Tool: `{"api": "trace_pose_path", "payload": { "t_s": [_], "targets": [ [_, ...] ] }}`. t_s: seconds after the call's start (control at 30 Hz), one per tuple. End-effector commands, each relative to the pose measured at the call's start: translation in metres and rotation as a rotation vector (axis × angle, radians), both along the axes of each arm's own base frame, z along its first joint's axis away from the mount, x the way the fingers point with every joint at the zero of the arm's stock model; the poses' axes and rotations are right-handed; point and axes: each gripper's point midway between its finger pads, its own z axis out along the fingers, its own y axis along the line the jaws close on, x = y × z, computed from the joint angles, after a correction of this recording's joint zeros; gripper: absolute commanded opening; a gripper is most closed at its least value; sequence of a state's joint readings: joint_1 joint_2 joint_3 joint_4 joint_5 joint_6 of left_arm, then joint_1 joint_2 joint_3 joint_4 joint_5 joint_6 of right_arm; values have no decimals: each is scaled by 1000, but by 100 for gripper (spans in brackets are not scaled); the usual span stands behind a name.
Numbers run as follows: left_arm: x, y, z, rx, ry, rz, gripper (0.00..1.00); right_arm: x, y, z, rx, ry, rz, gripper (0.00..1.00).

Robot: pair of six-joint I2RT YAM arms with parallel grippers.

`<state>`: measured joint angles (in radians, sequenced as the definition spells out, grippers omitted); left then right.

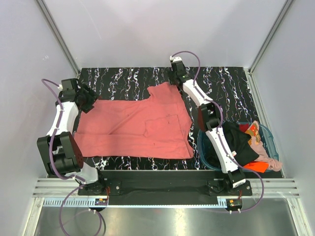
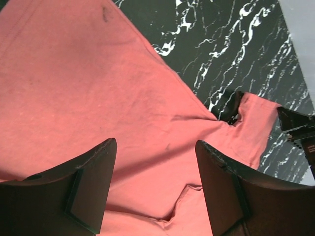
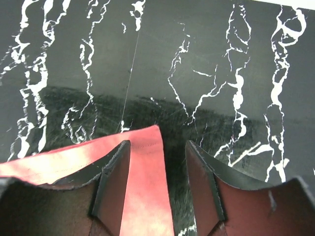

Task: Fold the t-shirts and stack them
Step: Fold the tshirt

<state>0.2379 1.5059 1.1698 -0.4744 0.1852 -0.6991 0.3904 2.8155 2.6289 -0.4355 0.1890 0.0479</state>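
The salmon-red t-shirt (image 1: 133, 130) lies spread flat on the black marbled table (image 1: 221, 83). My left gripper (image 1: 92, 102) hovers open over the shirt's far left part. In the left wrist view its gripper (image 2: 155, 147) shows only pink cloth (image 2: 74, 88) and a small fold under the gap. My right gripper (image 1: 173, 80) is at the shirt's far corner. In the right wrist view it (image 3: 157, 145) stands open astride that hemmed corner (image 3: 147, 162), the cloth lying against the left finger (image 3: 115, 182). More t-shirts, black (image 1: 236, 142), orange (image 1: 256, 166) and pale pink (image 1: 264, 155), are heaped in the basket.
A round teal basket (image 1: 269, 133) stands at the table's right near corner, beside the right arm. Grey walls and metal rails close in the table on the left, far and right sides. Bare marbled table (image 3: 147, 59) lies beyond the shirt's far corner.
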Motion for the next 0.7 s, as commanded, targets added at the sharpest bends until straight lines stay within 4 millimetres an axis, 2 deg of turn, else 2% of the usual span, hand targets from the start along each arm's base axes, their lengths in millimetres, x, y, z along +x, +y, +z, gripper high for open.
{"api": "trace_pose_path", "payload": {
  "t_s": [0.0,0.2,0.5,0.6,0.63,0.67],
  "targets": [
    [12,-9,23,-43,-99,-20,70,-1,5,22,50,3,6,55],
    [12,-16,31,-79,-107,-40,70,-9,8,12,67,55,17,49],
    [15,-25,47,-127,-131,-68,70,-19,3,3,83,117,-38,52],
    [15,-26,51,-132,-136,-73,70,-24,4,-3,93,148,-42,43],
    [15,-27,50,-135,-134,-77,70,-26,4,-3,98,157,-47,38],
    [15,-27,50,-135,-131,-81,70,-27,4,-4,100,163,-45,26]
  ]
}}
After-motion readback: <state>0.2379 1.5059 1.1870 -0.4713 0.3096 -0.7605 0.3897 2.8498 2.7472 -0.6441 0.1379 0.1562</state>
